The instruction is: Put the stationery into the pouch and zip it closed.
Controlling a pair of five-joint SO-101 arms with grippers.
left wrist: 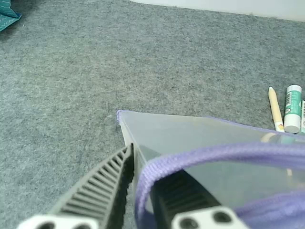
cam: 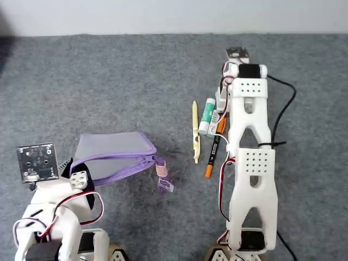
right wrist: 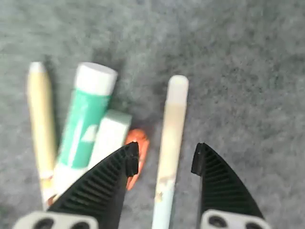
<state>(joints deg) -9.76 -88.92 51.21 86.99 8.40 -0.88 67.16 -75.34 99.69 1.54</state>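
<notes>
left claw pinching pouch rim | right claw spread astride cream pen, lengthwise, white end outward

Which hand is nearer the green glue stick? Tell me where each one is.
Right. The right hand hovers open just beside the glue stick, straddling a cream pen. The left hand is far off, shut on the pouch rim.

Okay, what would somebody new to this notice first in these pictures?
The purple pouch lies on the left of the grey table, its mouth partly open and its rim pinched by the left gripper. Farther right, the right gripper hangs open astride a pale pen, next to a green glue stick.
</notes>
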